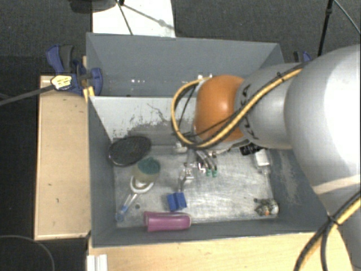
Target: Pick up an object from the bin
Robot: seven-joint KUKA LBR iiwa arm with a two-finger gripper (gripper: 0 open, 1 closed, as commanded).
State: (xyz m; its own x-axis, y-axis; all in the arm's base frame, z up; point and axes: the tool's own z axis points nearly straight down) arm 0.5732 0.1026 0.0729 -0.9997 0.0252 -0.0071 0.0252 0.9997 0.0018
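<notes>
The gripper (197,171) hovers over the bin (237,193) floor near 1 blue clip (176,201) — open or closed, cannot tell.

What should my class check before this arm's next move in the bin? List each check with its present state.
1. Gripper inside the bin, near its middle: ok.
2. Gripper directly over a thing to pick: not ok; it seems to be over bare floor.
3. Blue clip, the nearest thing, lies free of its neighbours: ok.
4. Purple cylinder clear of the near wall: not ok; it lies along it.
5. Black disc and teal cap apart: cannot tell.
</notes>
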